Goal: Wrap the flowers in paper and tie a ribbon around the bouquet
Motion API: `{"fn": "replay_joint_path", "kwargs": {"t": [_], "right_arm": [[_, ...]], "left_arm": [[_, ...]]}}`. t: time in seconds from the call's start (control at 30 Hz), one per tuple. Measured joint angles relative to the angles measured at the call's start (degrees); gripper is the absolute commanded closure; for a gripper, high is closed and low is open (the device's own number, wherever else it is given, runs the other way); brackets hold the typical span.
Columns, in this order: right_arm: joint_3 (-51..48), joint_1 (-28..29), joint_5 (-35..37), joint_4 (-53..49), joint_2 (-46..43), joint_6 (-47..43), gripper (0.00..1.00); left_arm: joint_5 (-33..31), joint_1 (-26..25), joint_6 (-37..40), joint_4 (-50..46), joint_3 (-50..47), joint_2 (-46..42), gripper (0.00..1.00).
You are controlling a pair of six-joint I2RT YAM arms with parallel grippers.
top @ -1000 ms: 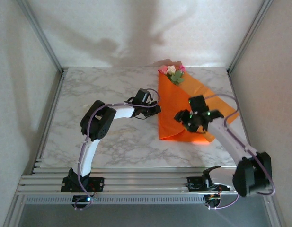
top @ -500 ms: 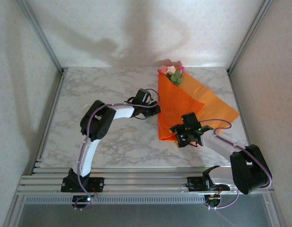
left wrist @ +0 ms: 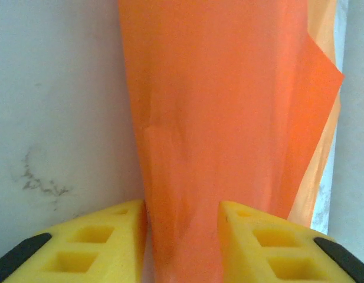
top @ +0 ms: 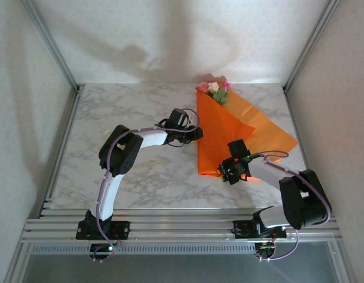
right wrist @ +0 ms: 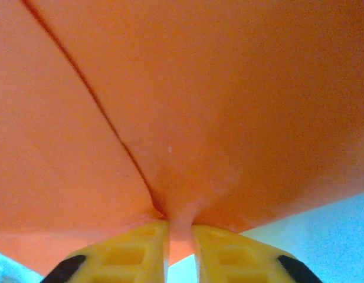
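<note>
While the right gripper (top: 225,171) nips the near edge of the paper (top: 229,132), pads pressed almost together on a fold, the left gripper (top: 197,134) sits at the sheet's left edge, jaws spread w/ orange paper in the gap. Sheet lies folded on the marble table (top: 140,106), right of centre; flowers (top: 216,91) poke out at its far end.
</note>
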Motion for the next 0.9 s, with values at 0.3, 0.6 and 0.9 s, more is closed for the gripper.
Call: {"fn": "replay_joint_path", "kwargs": {"t": [0.3, 0.6, 0.9], "right_arm": [[2.34, -1.01, -1.07, -2.47, 2.23, -3.63, 0.98], [5.4, -2.27, -2.95, -5.44, 5.42, -6.97, 1.0], [6.73, -2.86, -3.91, -6.97, 6.73, -8.59, 1.0]], "left_arm": [[-0.2, 2.34, 1.97, -4.15, 13.55, 8.96, 0.87], [-1.33, 4.68, 1.97, -5.92, 23.3, 13.42, 0.56], [-0.79, 6.01, -0.5, -5.68, 31.3, 20.22, 0.98]]}}
